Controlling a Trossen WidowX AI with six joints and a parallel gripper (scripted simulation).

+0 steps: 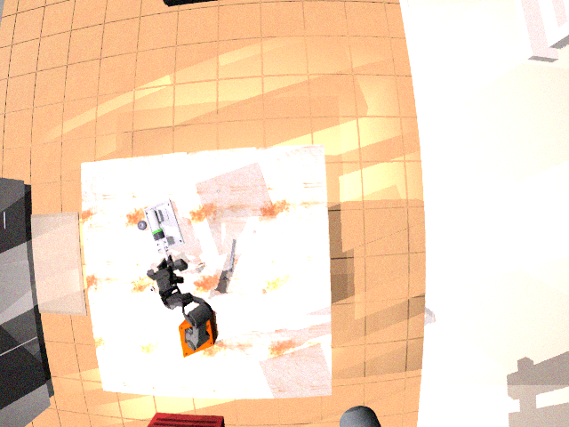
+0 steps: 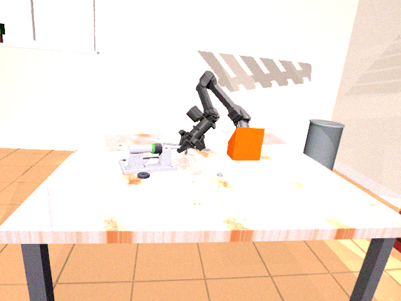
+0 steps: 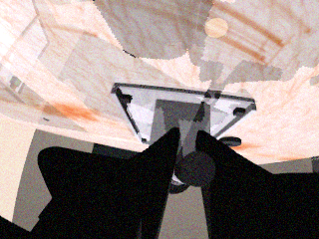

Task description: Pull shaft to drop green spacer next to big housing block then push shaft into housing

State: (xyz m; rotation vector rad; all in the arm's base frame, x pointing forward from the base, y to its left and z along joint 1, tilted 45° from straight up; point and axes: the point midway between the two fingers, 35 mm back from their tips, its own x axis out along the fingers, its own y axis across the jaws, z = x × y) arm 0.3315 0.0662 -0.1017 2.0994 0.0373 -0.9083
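The housing (image 1: 154, 217) (image 2: 138, 148) is a light grey cylinder raised on a base plate (image 1: 178, 231) (image 2: 148, 169). The green spacer (image 1: 157, 230) (image 2: 153, 148) sits on the shaft line against the housing's end. Dark spacers (image 1: 158, 236) (image 2: 158, 148) sit directly beside it, before the upright support (image 2: 165, 157). The thin light shaft (image 1: 165, 252) (image 2: 175, 147) sticks out past the support to my gripper (image 1: 168, 259) (image 2: 180, 149) (image 3: 189, 132), which is shut on it. A dark round knob (image 3: 196, 169) shows near the fingers. The green spacer is hidden in the wrist view.
A dark ring (image 1: 141, 225) (image 2: 143, 175) (image 3: 230, 141) lies flat on the table beside the base plate. A small grey piece (image 1: 152, 288) (image 2: 220, 174) lies on the table near the arm. The orange arm mount (image 1: 183, 347) (image 2: 247, 145) stands behind the gripper.
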